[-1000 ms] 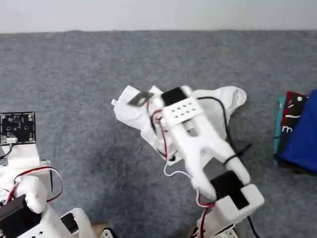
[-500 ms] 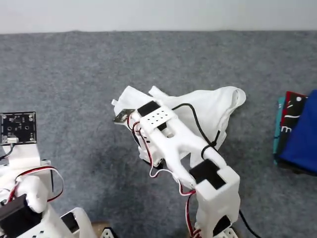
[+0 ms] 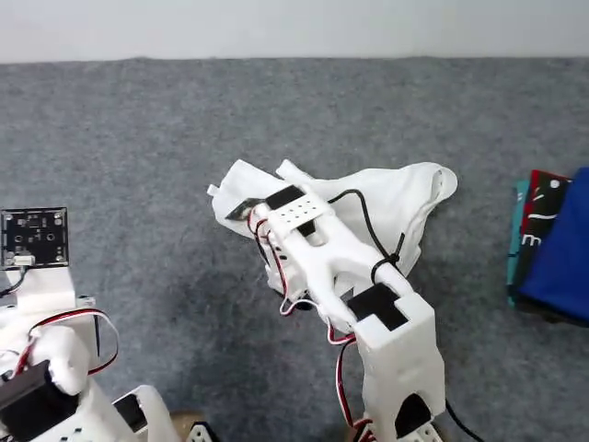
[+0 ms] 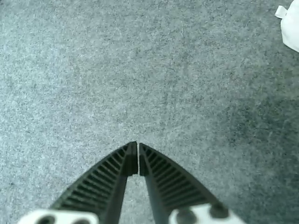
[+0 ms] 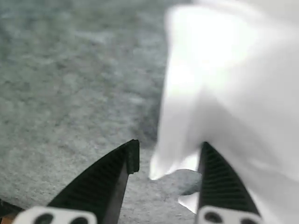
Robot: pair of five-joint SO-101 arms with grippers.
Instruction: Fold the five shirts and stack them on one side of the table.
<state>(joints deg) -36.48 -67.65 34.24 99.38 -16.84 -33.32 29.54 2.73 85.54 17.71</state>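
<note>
A crumpled white shirt lies in the middle of the grey table. My right arm stretches over it, and my right gripper is at the shirt's front edge. In the right wrist view that gripper is open, low over the table, with the white shirt's edge hanging between its jaws. My left gripper is shut with nothing in it, over bare grey cloth. A corner of the white shirt shows far from it.
A stack of folded shirts, blue on top with red, black and teal under it, sits at the table's right edge. My left arm is folded back at the front left corner. Grey table spreads left of the shirt.
My right arm came down at the shirt's front edge. The shirt's left flap stayed where it was. The left arm kept still.
</note>
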